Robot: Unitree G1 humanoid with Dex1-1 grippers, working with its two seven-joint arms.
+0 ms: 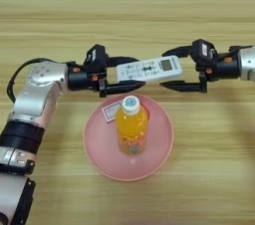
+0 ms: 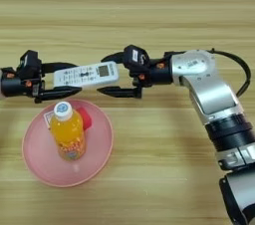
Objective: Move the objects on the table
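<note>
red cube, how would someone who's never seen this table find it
Find the round pink plate on the wooden table. An orange-drink bottle stands on it; the small red cube sits on the plate right behind that bottle, the only red thing there.

A: Where is the white remote?
B: Up over the wooden counter. The left hand has its two black fingers on either side of one end. The right hand is spread wide at the other end.
A: And the orange bottle?
B: It stands on the pink plate, just below the remote.
</note>
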